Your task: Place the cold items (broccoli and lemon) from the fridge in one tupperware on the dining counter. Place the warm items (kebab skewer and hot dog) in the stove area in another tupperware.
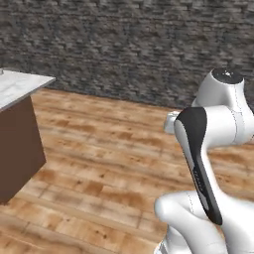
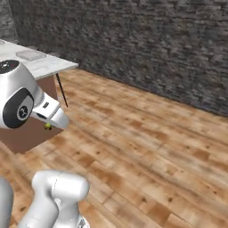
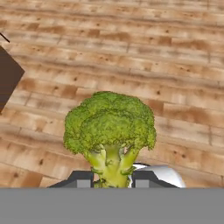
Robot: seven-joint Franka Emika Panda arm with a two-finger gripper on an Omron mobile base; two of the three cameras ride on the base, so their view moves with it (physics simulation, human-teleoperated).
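The fingers (image 3: 113, 181) are clenched on the pale stalk of the broccoli (image 3: 110, 127), its bumpy green crown held above the wooden plank floor (image 3: 175, 65). A marble-topped tabletop (image 1: 20, 87) on a brown base stands near. By my reading, the broccoli is in transit; boxing everything remains.

I see a home kitchen-dining room: a marble-topped brown counter (image 1: 20, 84), a wood plank floor (image 1: 109, 149), and a grey stone wall (image 2: 147, 40).
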